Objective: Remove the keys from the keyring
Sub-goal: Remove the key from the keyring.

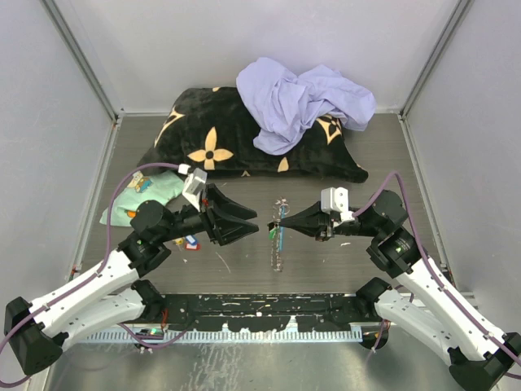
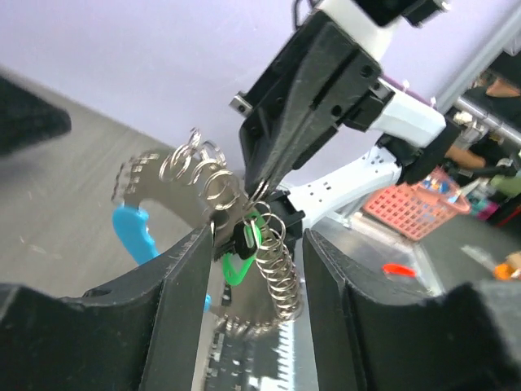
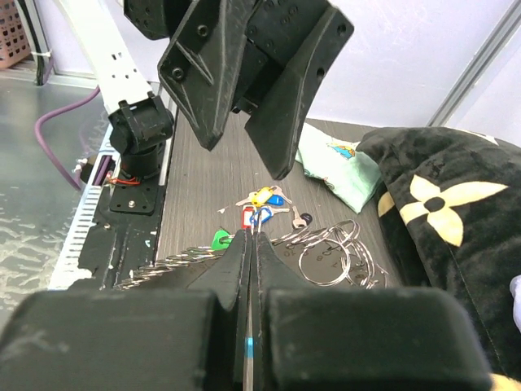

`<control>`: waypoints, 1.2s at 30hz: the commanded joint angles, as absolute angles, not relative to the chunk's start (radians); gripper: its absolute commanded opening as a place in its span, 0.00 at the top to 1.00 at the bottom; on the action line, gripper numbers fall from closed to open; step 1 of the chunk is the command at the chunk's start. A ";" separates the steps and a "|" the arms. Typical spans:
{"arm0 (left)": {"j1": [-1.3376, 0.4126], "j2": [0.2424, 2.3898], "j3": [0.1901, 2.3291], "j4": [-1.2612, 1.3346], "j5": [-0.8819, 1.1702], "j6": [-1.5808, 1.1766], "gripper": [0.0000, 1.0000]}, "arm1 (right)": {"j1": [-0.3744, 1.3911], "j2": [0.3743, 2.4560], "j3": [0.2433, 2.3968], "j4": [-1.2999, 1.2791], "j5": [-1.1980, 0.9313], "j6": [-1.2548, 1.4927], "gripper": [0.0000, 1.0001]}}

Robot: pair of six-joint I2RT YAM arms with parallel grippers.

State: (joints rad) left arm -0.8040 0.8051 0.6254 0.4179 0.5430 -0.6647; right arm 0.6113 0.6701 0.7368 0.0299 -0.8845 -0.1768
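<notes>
Currently: silver chain keyring with light-blue plastic crescent (image 1: 278, 254), centre of grey table (image 1: 342, 269), pinched in closed right gripper (image 1: 286, 220); left gripper (image 1: 251, 222) gaping beside it; small colour-tagged metal keys (image 1: 189, 242) lying further left.

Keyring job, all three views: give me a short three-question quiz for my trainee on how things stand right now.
1. True or false: the right tool is shut on the silver metal chain keyring.
2. Multiple choice: in the left wrist view, the small metal key at the chain carries a plastic tag of which colour? A green, B red, C yellow.
3. Short answer: is the left tool open or shut?
Key: 1 true; 2 A; 3 open.
</notes>
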 commanded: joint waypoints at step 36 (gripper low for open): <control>-0.908 1.002 0.691 0.738 0.699 -0.191 1.00 | 0.612 0.682 0.805 0.108 -0.941 -0.171 0.99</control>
